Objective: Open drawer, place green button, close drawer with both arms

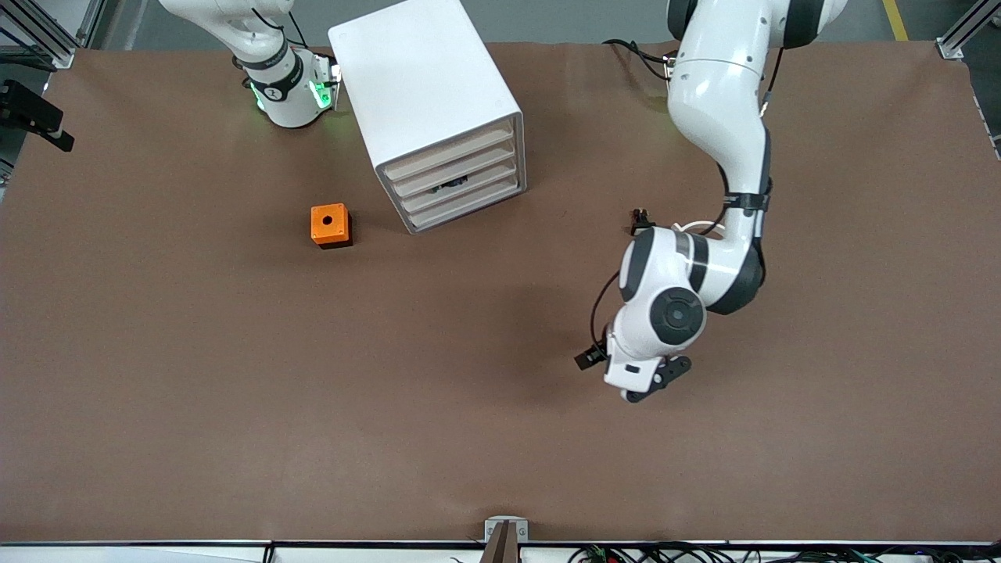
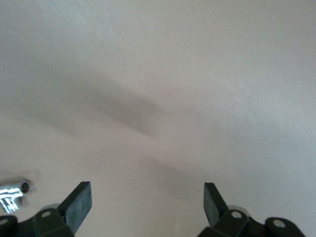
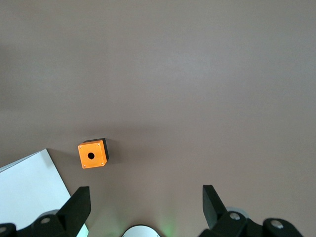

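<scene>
Four drawers front the white cabinet (image 1: 434,109), all shut; the drawer (image 1: 457,188) wanted is third from the top. A small dark part at about (image 1: 641,215), beside the left arm's elbow, may be the button, but it is too tiny to confirm. Left end effector (image 2: 147,202) hangs over bare counter (image 1: 235,407), fingers apart. Right end effector (image 3: 146,205), also spread, waits high above the counter, off to one side of the orange box (image 1: 330,225). Opening well means meeting the drawer's lip squarely and pulling straight. Its handle is hard to make out.
</scene>
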Action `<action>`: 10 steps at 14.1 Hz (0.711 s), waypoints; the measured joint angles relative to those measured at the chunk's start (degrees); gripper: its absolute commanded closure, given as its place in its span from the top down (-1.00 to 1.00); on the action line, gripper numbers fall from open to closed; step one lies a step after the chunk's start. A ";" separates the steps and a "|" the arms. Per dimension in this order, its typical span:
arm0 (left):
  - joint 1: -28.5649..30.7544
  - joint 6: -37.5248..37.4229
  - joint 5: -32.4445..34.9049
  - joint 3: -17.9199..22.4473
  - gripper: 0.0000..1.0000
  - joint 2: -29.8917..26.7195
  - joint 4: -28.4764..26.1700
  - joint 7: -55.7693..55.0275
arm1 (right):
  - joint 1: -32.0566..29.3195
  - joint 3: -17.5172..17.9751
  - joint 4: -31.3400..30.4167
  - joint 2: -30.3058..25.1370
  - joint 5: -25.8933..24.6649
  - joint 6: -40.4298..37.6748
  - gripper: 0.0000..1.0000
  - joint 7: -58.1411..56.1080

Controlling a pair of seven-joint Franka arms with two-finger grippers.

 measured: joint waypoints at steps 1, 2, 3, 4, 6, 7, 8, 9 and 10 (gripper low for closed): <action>1.50 -0.08 0.12 -1.05 1.00 -0.33 0.01 0.01 | 0.00 0.02 0.00 0.00 0.00 0.00 1.00 0.00; 2.70 -0.09 0.22 -1.79 1.00 -0.58 0.05 0.01 | 0.00 0.02 0.00 -0.01 0.01 0.00 1.00 0.00; 3.49 -0.10 0.25 -2.10 1.00 -0.78 0.08 0.07 | 0.00 0.03 0.00 -0.01 0.02 0.04 1.00 0.00; 3.86 -0.09 0.32 -2.20 1.00 -1.04 0.20 0.43 | 0.00 0.05 0.00 -0.01 0.02 0.12 1.00 0.00; 4.15 -0.12 0.49 -2.16 1.00 -2.45 0.51 2.12 | 0.00 0.09 0.00 -0.01 0.02 0.28 1.00 0.00; 4.53 -0.59 0.67 -2.12 1.00 -3.65 0.56 3.15 | 0.00 0.09 0.00 -0.01 0.02 0.33 1.00 0.00; 5.24 -1.88 0.86 -2.09 1.00 -5.00 0.62 4.81 | 0.00 0.09 0.00 -0.01 0.02 0.33 1.00 0.00; 6.37 -3.90 0.96 -2.04 1.00 -6.66 0.66 7.46 | 0.00 0.09 -0.01 -0.02 0.02 0.34 1.00 0.00; 7.75 -6.60 1.00 -2.01 1.00 -8.44 0.66 10.56 | 0.00 0.09 -0.01 -0.02 0.02 0.35 1.00 0.00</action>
